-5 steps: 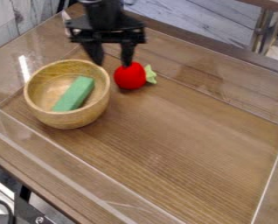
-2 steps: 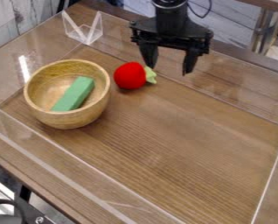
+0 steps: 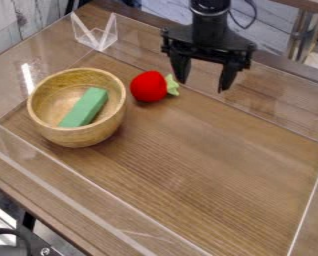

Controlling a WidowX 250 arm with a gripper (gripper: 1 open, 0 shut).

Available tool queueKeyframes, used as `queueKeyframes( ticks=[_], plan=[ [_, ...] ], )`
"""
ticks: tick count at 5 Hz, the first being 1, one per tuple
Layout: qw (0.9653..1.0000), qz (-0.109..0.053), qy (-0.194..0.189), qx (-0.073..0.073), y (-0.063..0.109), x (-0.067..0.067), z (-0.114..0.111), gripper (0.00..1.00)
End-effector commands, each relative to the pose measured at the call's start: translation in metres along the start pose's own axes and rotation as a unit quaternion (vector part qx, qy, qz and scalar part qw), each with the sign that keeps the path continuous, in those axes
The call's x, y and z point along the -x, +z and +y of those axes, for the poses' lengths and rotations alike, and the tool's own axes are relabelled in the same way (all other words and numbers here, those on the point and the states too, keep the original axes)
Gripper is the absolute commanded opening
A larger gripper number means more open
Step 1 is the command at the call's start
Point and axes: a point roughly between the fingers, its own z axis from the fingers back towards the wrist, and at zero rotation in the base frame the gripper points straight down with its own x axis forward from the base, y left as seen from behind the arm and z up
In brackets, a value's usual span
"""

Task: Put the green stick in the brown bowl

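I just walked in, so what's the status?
Tool open, off the bowl. Green stick inside brown bowl. Red toy beside bowl, not blocking.

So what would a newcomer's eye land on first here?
Probably the bright red toy strawberry, just right of the brown bowl in the image. Next, the green stick lying inside that bowl, at the left. Then the dark robot arm at the top.
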Motion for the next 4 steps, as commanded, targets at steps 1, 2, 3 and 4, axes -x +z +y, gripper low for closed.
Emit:
queueKeyframes(
  ticks=[1,2,3,4],
  plan=[
    [0.9998,-0.018,0.010,-0.003,0.012,-0.008,-0.005,1.00],
    [0.9998,-0.012,0.014,-0.009,0.002,-0.008,-0.004,1.00],
    [0.9997,-0.013,0.018,-0.008,-0.002,-0.010,-0.002,1.00],
    [0.9996,-0.012,-0.026,0.006,-0.004,-0.011,-0.002,1.00]
  ],
)
